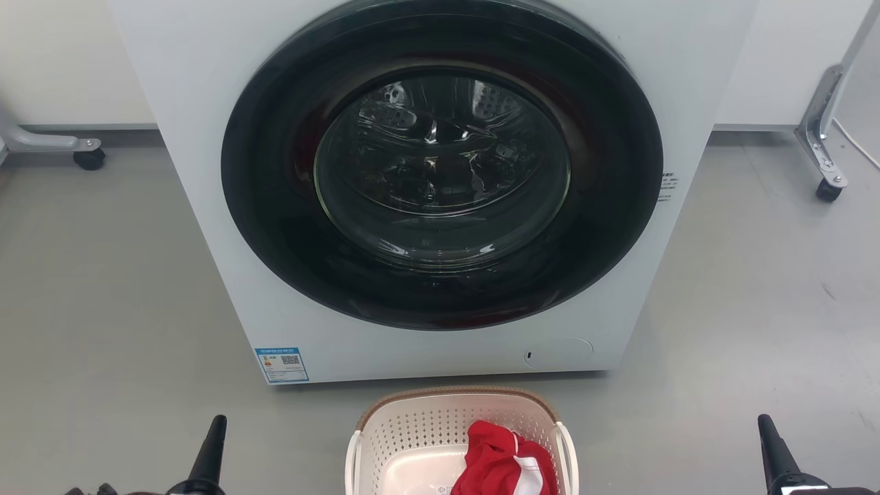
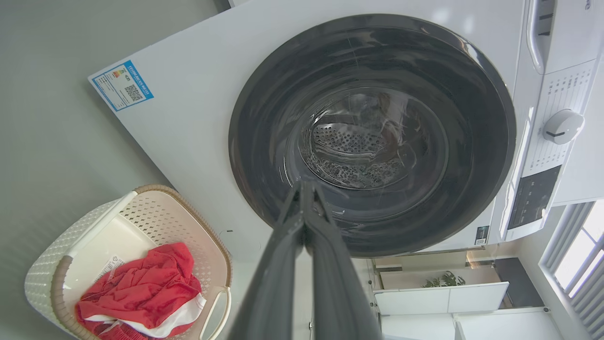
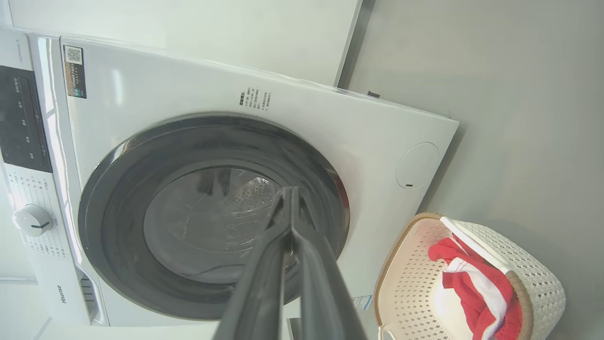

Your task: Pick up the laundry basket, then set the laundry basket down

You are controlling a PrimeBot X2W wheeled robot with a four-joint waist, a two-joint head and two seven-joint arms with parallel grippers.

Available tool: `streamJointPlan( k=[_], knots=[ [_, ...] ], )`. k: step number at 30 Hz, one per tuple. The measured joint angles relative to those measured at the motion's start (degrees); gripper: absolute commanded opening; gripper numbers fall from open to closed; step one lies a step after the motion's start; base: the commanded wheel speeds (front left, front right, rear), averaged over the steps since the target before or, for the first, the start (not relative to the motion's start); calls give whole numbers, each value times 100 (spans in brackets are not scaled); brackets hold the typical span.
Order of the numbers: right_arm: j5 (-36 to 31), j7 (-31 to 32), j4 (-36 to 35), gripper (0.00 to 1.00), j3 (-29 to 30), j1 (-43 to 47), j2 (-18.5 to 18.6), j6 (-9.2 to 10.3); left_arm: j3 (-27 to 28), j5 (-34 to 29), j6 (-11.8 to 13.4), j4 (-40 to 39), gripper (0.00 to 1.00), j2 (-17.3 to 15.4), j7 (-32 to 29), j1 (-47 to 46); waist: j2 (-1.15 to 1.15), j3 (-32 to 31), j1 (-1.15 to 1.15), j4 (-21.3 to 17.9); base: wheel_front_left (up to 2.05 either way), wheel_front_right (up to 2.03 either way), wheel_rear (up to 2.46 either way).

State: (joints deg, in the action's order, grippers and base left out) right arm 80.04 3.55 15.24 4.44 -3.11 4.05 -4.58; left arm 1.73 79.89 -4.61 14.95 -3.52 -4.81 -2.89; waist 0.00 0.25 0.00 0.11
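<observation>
Head view: cream-white perforated plastic laundry basket (image 1: 412, 440) holding red-and-white cloth (image 1: 498, 460), before white front-loading washer (image 1: 206, 206); left gripper (image 1: 214, 433) and right gripper (image 1: 766, 430) flank it, fingers pressed together.

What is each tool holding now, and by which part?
Nothing. The left tool and right tool are shut and empty; the laundry basket stands apart, untouched.

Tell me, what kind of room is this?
Most likely a laundry room or laundry corner. A big white front-loading washer stands on the grey floor, and right in front of it sits a laundry basket with a red and white garment inside.
</observation>
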Motion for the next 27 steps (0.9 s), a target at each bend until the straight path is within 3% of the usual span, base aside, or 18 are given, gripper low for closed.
streamJointPlan(
  k=[15,27],
  knots=[
    [1104,279,171,0,301,-144,-144,-207,335,1074,-204,159,0,96,-164,-164,0,-14,0,-11,0,0,0],
    [1138,293,183,0,319,-218,-152,-209,347,1176,-244,177,0,114,-167,-166,0,-14,0,-11,0,0,0]
  ],
)
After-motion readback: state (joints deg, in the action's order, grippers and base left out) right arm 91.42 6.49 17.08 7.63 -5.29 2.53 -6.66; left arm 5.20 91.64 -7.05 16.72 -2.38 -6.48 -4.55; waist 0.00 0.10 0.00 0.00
